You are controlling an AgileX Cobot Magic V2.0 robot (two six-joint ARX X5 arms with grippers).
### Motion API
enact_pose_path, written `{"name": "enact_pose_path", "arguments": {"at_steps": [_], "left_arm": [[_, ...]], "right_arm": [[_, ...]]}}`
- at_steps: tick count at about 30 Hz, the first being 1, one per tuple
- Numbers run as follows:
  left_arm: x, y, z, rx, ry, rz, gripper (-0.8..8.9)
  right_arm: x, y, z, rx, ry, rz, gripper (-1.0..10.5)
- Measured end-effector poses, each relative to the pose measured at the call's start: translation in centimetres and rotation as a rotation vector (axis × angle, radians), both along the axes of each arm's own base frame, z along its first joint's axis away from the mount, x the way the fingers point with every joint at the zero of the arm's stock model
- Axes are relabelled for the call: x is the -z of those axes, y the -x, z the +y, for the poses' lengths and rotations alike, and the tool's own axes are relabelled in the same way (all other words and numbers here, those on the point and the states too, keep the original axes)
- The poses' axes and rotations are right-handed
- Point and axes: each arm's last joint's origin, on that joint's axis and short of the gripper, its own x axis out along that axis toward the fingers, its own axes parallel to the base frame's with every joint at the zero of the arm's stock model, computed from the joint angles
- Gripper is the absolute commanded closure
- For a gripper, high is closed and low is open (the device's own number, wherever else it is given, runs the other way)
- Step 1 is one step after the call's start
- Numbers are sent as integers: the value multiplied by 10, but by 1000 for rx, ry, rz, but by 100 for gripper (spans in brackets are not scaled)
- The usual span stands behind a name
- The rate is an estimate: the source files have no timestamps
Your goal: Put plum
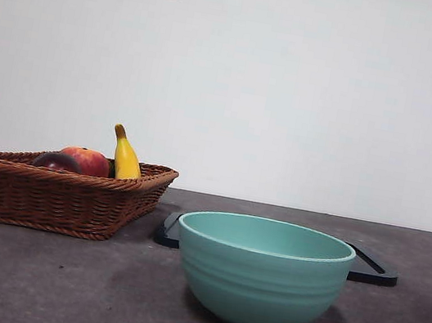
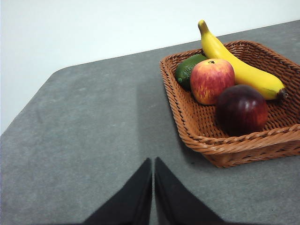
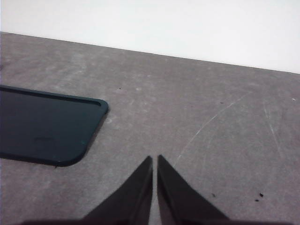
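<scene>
One wicker basket [image 1: 56, 197] at 9 o'clock in the front view, four fruits inside: one plum [image 2: 242, 109], one red apple [image 2: 211, 80], one banana [image 2: 239, 65], one green fruit [image 2: 188, 70], probably a lime. Front view shows only three of them: plum [image 1: 57, 161] just peeking over the rim, touching the apple [image 1: 87, 161], banana [image 1: 125, 156] tilted up behind. From the left wrist cam the plum sits in the basket corner closest to the camera, apple just beside it, banana along the far side, green fruit behind the apple.

One teal bowl [image 1: 261, 273] at 6 o'clock, front and centre. One dark flat tray [image 1: 372, 270] behind it, edges showing on both sides.

Left gripper [image 2: 153, 164]: jaws pressed together, holding nothing, over bare table short of the basket. Right gripper [image 3: 155, 161]: jaws together too, nothing held, over bare table, tray corner [image 3: 89, 122] at its 10 o'clock.

Neither arm shows in the front view.
</scene>
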Motion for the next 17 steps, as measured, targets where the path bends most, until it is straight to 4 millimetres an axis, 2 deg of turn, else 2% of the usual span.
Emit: {"name": "enact_pose_path", "arguments": {"at_steps": [17], "left_arm": [[0,0,0,0,0,0,807]], "right_arm": [[1,0,0,2,-21,15,940]]}}
